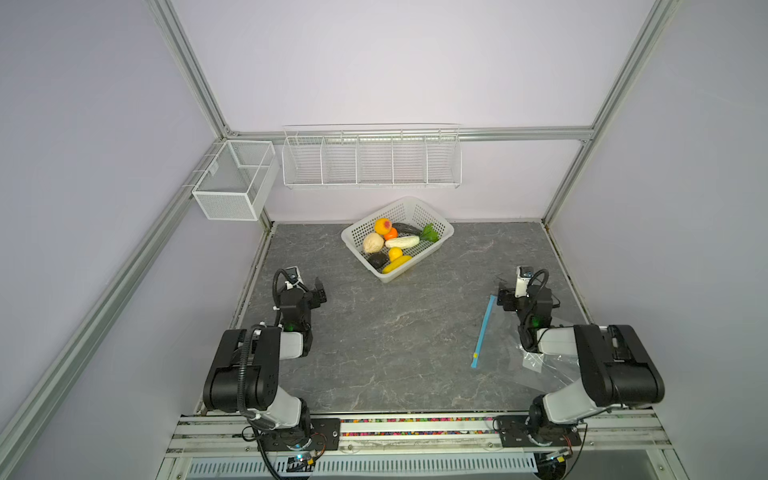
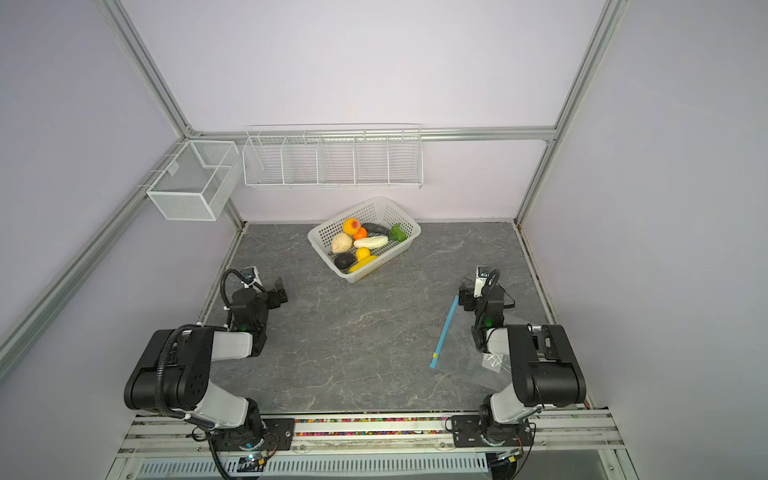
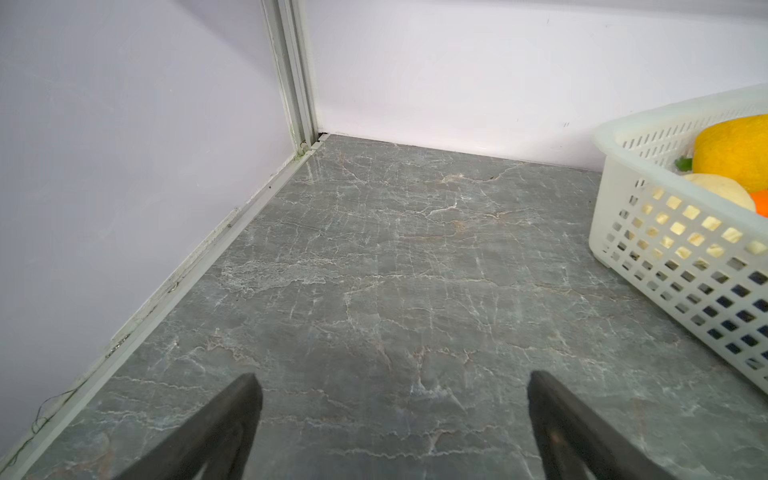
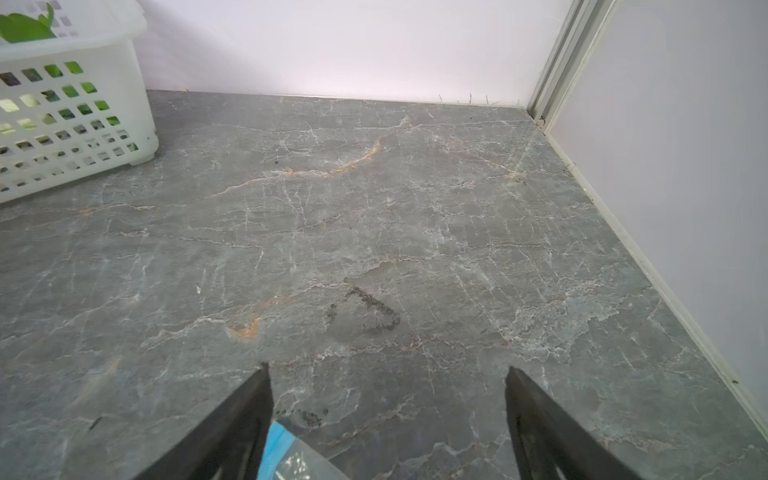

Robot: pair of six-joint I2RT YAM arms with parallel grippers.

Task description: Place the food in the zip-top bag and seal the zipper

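Top views, layout: the bag (image 1: 500, 332) lies flat by the right edge of the table (image 1: 395, 332), partly hidden under the right arm (image 1: 615, 365). The basket (image 1: 361, 259) stands mid-table near the far edge, well apart from the bag.
Pincers: the left pincer (image 3: 390, 378) is spread wide and holds nothing, over bare table near the left edge. The right pincer (image 4: 386, 370) is likewise spread and unloaded, above the far end of the zipper (image 1: 483, 331).
Progress: judged not begun; no food (image 1: 402, 242) is in the bag.
Risk, bag mouth: the thin film lies flat on a smooth top. A pinch could catch both layers together or skid off. Whether the zipper is parted cannot be told.
Risk, arm over bag: a sweep of the right arm could drag or crumple the bag.
Risk, food: the pieces are rounded and piled, so one may slip from a pinch, and the light basket may slide when nudged.
Risk, sealing: the slider (image 1: 475, 355), at the zipper's near end, is small and easily missed.
Basket contents: yellow, orange, beige, white, black, dark purple and leafy green pieces.
Bag contents: no food seen.
Mesh box (image 1: 232, 183) and wire rack (image 1: 372, 160): wall-hung, with nothing seen inside.
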